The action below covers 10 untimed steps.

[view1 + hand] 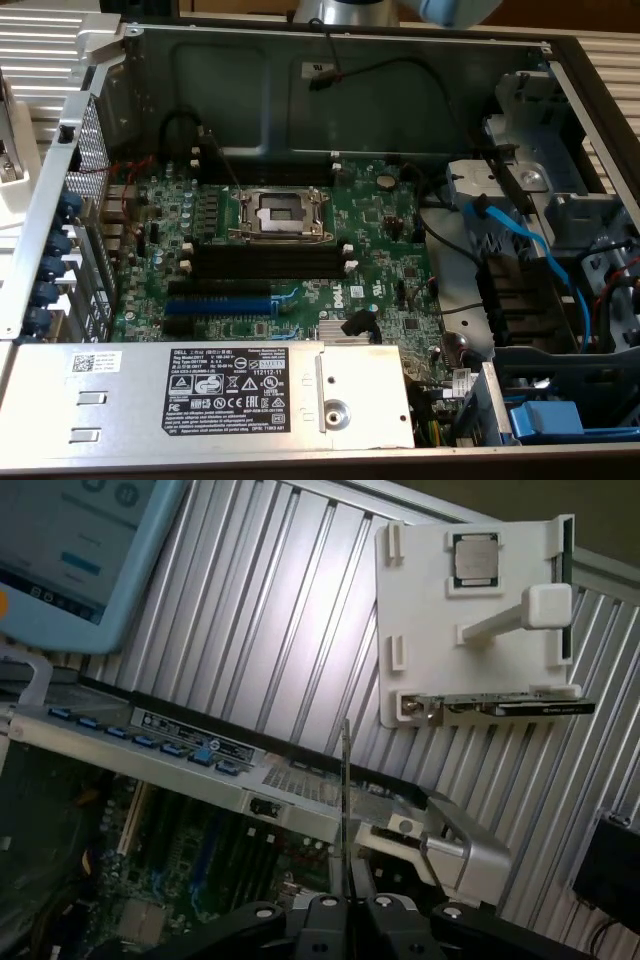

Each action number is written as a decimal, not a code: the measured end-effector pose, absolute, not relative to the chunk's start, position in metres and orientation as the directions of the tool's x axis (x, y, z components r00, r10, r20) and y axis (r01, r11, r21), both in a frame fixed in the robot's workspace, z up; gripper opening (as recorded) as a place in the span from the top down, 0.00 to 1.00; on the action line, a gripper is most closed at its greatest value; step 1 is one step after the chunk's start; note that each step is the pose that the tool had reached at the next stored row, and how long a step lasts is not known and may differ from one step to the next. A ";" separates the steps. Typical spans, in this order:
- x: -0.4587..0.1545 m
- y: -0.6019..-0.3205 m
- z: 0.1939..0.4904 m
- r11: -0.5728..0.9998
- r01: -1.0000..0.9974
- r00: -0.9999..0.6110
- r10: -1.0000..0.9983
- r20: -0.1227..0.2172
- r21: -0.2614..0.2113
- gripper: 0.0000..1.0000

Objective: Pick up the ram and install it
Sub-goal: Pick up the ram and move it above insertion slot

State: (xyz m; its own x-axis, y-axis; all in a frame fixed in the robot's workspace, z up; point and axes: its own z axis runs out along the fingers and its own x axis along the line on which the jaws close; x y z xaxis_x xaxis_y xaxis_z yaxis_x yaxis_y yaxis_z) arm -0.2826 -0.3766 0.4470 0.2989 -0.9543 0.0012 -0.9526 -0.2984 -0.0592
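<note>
So, the ram (345,800) was caught edge-on in the wrist view, just a thin dark sliver sticking straight out from between the fingers. The gripper (345,905) was clamped down on it, jaws pressed nearly together with only the stick pinched between them. It was held over the side rail of the open case (200,750), with a bit of green board seen past the rail, so it wasn't seated in anything yet.

Beyond the case, a white holder (430,630) was lying on the ribbed table (280,610), with a processor chip (475,558) sat in one pocket and a flat card (510,706) slotted along one edge. A tablet (70,550) with a pale blue frame was parked near the corner of the case.

In the exterior view the motherboard (380,240) was laid out flat in the case, the CPU socket (282,212) in the middle, long black slots (265,262) just beside it, and a blue slot (218,305) nearer the power supply (200,390).
</note>
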 end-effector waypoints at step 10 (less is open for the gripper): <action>-0.251 -0.382 0.452 -0.294 -0.954 0.296 -0.955 -0.018 -0.065 0.88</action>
